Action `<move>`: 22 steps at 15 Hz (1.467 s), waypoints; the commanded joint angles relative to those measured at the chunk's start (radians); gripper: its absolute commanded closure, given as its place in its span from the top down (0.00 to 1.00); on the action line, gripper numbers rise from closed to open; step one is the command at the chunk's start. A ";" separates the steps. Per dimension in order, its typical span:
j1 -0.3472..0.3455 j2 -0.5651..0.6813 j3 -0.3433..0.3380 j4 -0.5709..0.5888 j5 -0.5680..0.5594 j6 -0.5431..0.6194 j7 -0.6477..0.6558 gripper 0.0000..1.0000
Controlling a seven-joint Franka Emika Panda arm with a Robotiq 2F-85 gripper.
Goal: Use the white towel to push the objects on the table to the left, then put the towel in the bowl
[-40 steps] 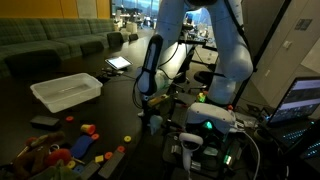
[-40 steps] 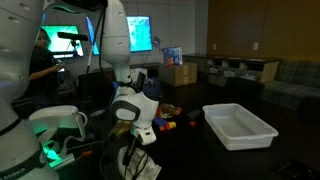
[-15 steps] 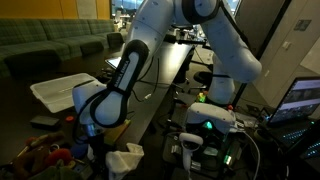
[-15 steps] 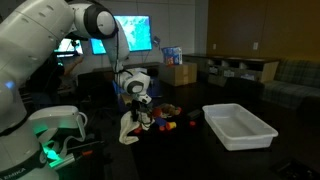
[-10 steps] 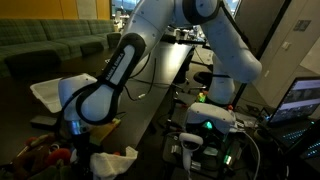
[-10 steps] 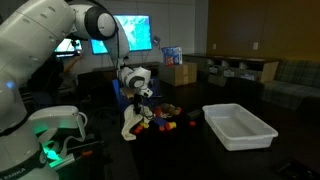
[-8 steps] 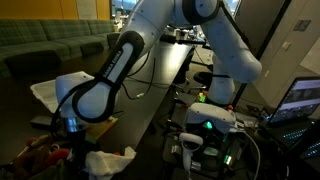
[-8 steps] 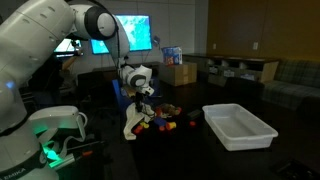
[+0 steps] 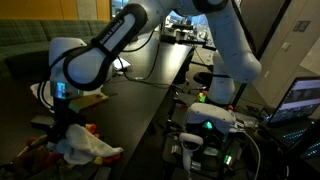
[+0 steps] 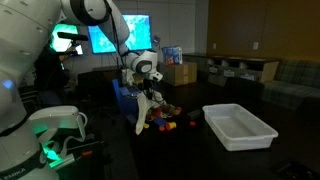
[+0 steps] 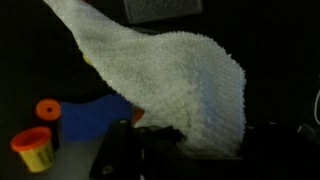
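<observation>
My gripper [image 9: 62, 128] is shut on the white towel [image 9: 88, 148] and lifts it over the dark table above the small coloured toys [image 9: 30, 150]. In an exterior view the towel [image 10: 150, 105] hangs from the gripper [image 10: 148, 92] above the toys [image 10: 165, 122]. In the wrist view the towel [image 11: 175, 75] fills the middle, with a yellow cup [image 11: 32, 147], an orange lid [image 11: 48, 108] and a blue piece [image 11: 95, 115] at the left. The white rectangular bowl [image 10: 240, 125] stands apart; in an exterior view the arm hides most of it [image 9: 40, 92].
A sofa [image 9: 50, 42] runs along the far wall. A tablet [image 9: 122, 64] lies further back on the table. Cardboard boxes [image 10: 180, 72] stand behind the toys. The robot's lit base [image 9: 210, 125] and cables sit beside the table edge.
The arm has swung across the table with the towel, from beside the table edge over to the pile of toys, and has raised the towel above them.
</observation>
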 commanded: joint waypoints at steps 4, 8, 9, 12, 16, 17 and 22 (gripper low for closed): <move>-0.131 -0.135 -0.063 0.034 0.016 -0.011 -0.037 0.00; -0.254 -0.080 -0.092 0.200 0.018 -0.055 -0.151 0.00; -0.278 -0.044 -0.101 0.260 0.013 -0.066 -0.176 0.00; -0.351 0.059 -0.105 0.428 0.019 -0.098 -0.249 0.01; -0.396 0.200 -0.120 0.623 0.008 -0.107 -0.254 0.01; -0.397 0.238 -0.132 0.669 -0.001 -0.101 -0.241 0.01; -0.386 0.422 -0.202 0.890 -0.016 -0.022 -0.132 0.00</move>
